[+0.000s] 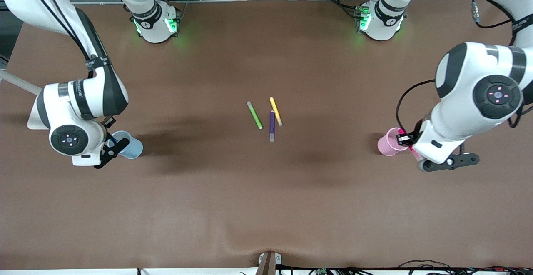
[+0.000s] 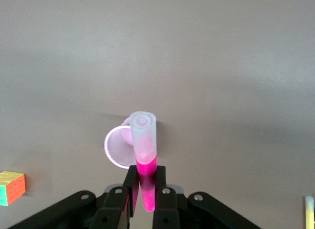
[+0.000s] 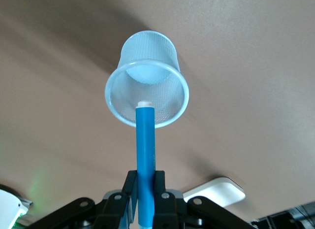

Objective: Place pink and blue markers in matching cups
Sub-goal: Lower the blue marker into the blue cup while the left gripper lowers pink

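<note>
My left gripper (image 2: 145, 173) is shut on the pink marker (image 2: 146, 182), whose pale cap (image 2: 142, 133) sticks out sideways and up. In the front view this gripper (image 1: 410, 143) is right beside the pink cup (image 1: 388, 142) at the left arm's end of the table. My right gripper (image 3: 146, 178) is shut on the blue marker (image 3: 145, 140), whose pale end is over the mouth of the light blue cup (image 3: 147, 86). In the front view that gripper (image 1: 110, 143) is over the blue cup (image 1: 132, 146) at the right arm's end.
A green marker (image 1: 254, 115), a yellow marker (image 1: 275, 111) and a dark purple marker (image 1: 272, 126) lie together mid-table. A coloured puzzle cube (image 2: 12, 187) shows in the left wrist view. A flat white object (image 3: 216, 189) shows in the right wrist view.
</note>
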Motion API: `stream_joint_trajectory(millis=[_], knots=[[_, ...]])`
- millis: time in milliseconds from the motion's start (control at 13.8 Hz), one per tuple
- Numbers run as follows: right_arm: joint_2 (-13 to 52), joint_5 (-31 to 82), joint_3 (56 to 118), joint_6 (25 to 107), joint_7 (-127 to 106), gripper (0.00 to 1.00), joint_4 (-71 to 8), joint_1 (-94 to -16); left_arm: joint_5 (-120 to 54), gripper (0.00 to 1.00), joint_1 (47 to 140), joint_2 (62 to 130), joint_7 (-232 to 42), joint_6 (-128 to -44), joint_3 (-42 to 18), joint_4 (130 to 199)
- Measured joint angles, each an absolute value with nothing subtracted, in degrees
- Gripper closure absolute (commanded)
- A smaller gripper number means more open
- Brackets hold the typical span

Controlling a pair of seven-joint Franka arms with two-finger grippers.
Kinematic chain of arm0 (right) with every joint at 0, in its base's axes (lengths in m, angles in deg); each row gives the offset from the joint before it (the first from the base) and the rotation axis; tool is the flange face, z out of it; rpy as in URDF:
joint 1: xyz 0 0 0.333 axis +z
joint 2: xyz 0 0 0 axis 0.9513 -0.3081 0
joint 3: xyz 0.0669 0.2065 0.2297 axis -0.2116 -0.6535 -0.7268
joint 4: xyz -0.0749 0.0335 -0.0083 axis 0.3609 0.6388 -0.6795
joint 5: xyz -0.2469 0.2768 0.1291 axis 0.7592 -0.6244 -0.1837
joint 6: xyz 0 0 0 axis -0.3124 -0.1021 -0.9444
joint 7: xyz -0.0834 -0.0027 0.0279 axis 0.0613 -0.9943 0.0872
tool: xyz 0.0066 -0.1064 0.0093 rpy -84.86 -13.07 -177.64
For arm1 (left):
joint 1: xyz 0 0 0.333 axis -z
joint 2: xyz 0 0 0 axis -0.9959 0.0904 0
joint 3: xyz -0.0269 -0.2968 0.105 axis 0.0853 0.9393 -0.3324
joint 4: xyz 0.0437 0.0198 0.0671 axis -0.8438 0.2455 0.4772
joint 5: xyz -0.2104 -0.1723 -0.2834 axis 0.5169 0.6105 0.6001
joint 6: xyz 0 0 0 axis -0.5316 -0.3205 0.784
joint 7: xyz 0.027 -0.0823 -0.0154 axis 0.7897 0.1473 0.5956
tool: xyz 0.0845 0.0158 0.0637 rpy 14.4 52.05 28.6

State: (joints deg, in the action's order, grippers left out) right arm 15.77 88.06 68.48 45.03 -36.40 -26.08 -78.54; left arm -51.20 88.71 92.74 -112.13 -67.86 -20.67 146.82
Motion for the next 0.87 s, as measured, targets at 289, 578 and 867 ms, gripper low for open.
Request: stream_joint_trajectory(millis=[289, 578, 867], knots=[[13.7, 86.1, 69.4, 46.9, -36.4, 1.0, -26.1, -78.5, -55.8, 1.0, 86.1, 89.7, -114.3, -70.7, -20.8, 152.1], [12.2, 85.7, 69.9, 48.9, -36.4, 1.0, -26.2, -78.5, -61.0, 1.0, 86.0, 85.2, -119.6, -74.2, -20.1, 158.3], [11.0, 85.6, 70.1, 50.0, -36.1, 1.0, -26.2, -78.5, -61.1, 1.0, 81.9, 80.3, -120.1, -89.9, -20.2, 172.7]])
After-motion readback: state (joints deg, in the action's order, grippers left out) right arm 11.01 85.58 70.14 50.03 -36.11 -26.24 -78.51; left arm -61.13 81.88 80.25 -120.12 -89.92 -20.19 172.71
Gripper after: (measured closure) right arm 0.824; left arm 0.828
